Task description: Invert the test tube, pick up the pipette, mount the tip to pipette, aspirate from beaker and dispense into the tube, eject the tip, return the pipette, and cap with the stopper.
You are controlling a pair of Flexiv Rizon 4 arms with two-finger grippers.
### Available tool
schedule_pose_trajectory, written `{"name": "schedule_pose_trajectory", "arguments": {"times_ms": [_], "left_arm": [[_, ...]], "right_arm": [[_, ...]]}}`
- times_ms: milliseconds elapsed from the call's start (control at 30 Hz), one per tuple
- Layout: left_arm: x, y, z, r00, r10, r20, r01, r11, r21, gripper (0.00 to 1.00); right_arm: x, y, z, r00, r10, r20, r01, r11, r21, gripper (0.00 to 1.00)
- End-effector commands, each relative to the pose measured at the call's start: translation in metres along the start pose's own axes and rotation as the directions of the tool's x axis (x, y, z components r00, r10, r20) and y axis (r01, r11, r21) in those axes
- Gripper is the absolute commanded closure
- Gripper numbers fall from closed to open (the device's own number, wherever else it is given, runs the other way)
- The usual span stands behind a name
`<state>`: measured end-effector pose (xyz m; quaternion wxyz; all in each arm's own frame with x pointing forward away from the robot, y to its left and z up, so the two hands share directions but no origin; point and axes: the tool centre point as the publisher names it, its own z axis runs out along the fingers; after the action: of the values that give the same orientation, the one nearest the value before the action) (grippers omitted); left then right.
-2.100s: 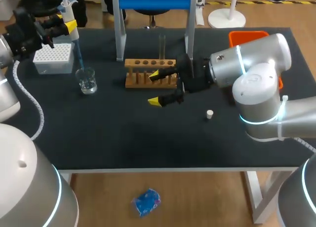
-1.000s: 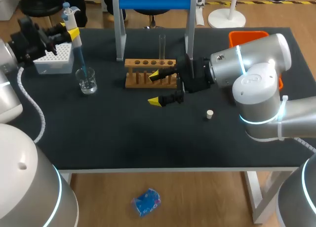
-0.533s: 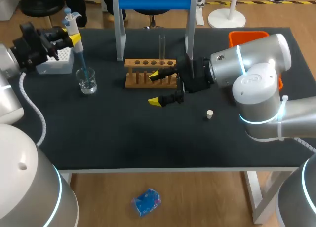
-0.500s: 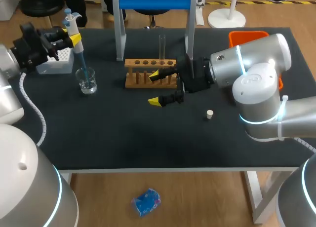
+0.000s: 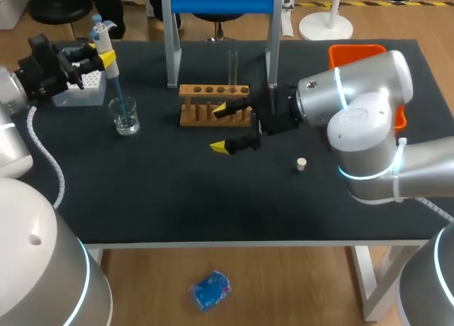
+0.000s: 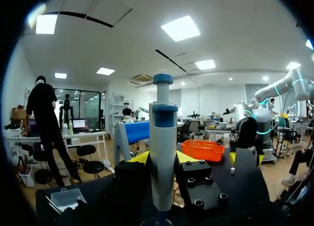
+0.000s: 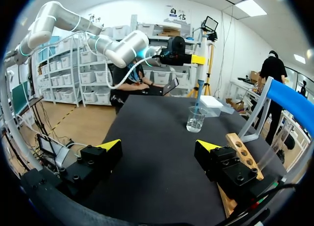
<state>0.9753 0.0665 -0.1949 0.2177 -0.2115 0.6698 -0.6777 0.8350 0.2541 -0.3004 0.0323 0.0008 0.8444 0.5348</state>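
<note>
Left tool (image 5: 99, 53) is clamped on the white-and-blue pipette (image 5: 104, 37), w/ its thin blue tip (image 5: 118, 96) down in the small clear glass beaker (image 5: 125, 117), well left of the wooden tube rack (image 5: 213, 92). Right tool (image 5: 221, 129) gapes wide, holding nothing, just in front of the rack. Clear glass test tube (image 5: 233, 65) stands upright toward the rack's right end. Risks, as we judge: pulling out askew could topple the beaker; liquid may drip en route to the rack; tube mouth is narrow, so slight misalignment = spill; right tool sits near enough to clash w/ the incoming pipette.
</note>
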Motion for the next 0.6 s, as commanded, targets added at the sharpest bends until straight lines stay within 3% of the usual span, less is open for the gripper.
{"name": "schedule_pose_trajectory", "arguments": {"times_ms": [33,600], "left_arm": [[-0.002,0.003,-0.001,1.000,0.001,-0.002,-0.001,1.000,0.004,1.00],[-0.002,0.010,-0.001,1.000,-0.006,-0.002,0.006,1.000,0.007,1.00]], "right_arm": [[-0.007,-0.001,0.017,1.000,-0.003,0.009,0.003,1.000,0.003,0.00],[-0.018,-0.010,0.036,0.999,0.001,0.049,-0.002,1.000,0.020,0.00]]}}
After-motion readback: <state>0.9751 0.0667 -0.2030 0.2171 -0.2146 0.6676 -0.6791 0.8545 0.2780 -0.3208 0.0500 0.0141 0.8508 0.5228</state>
